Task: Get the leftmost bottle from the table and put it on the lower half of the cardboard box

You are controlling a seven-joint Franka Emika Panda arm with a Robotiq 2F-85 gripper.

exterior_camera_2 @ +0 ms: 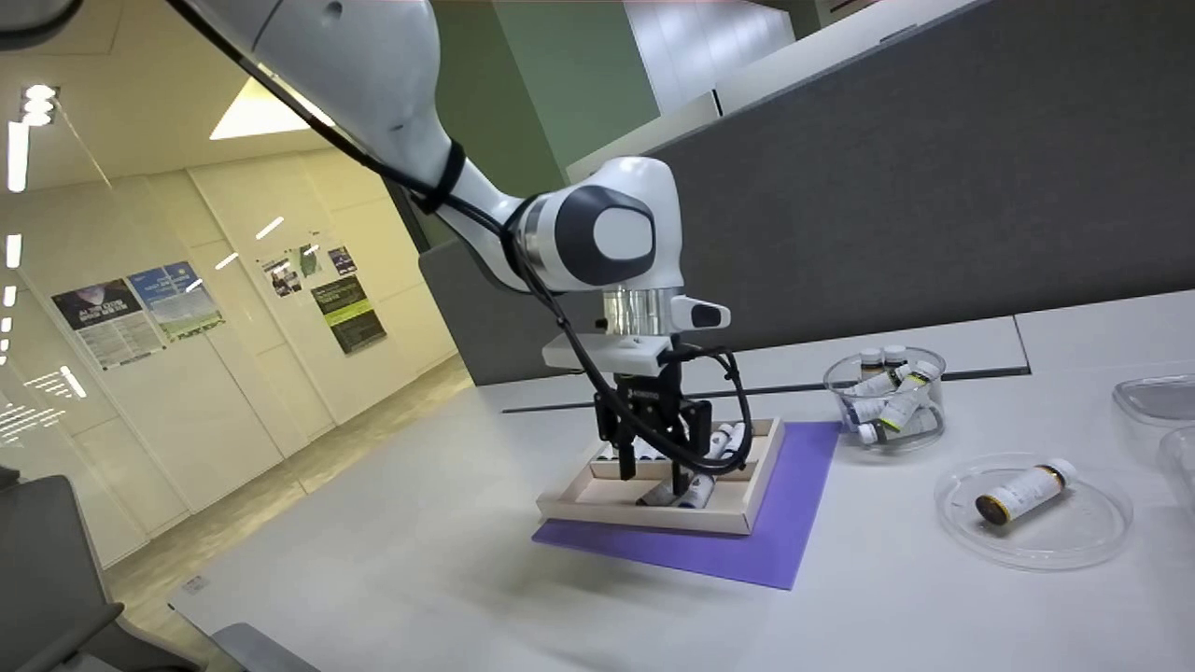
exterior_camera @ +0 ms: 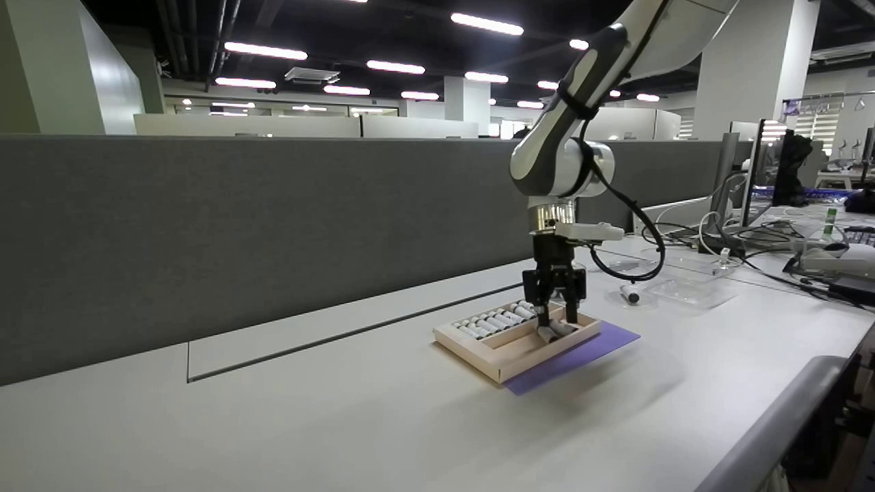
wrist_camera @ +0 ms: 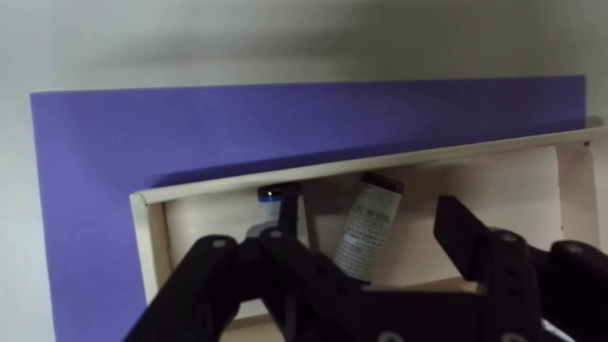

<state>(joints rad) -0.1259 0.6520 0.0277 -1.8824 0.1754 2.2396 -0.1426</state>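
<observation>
The cardboard box (exterior_camera: 501, 374) lies on the pale table (exterior_camera: 328, 424) and shows in both exterior views (exterior_camera_2: 644, 516). Two white-labelled bottles lie in its lower half: a tilted bottle (wrist_camera: 368, 230) with a dark end, and a blue-banded bottle (wrist_camera: 271, 206) partly hidden by a finger. My gripper (wrist_camera: 367, 199) points down into the lower half, also in the exterior views (exterior_camera: 557, 320) (exterior_camera_2: 653, 478). Its fingers are apart, with the tilted bottle between them and a gap to the finger at the right of the wrist view. Several bottles (exterior_camera: 489, 322) fill the upper row.
A purple sheet (exterior_camera_2: 789, 523) lies under the box. A clear dish (exterior_camera_2: 1102, 532) holds one bottle (exterior_camera_2: 1022, 492). A clear bowl (exterior_camera_2: 929, 434) holds several bottles. A grey partition (exterior_camera: 273, 239) runs behind the table. Cables (exterior_camera: 759, 239) and equipment lie at its far end.
</observation>
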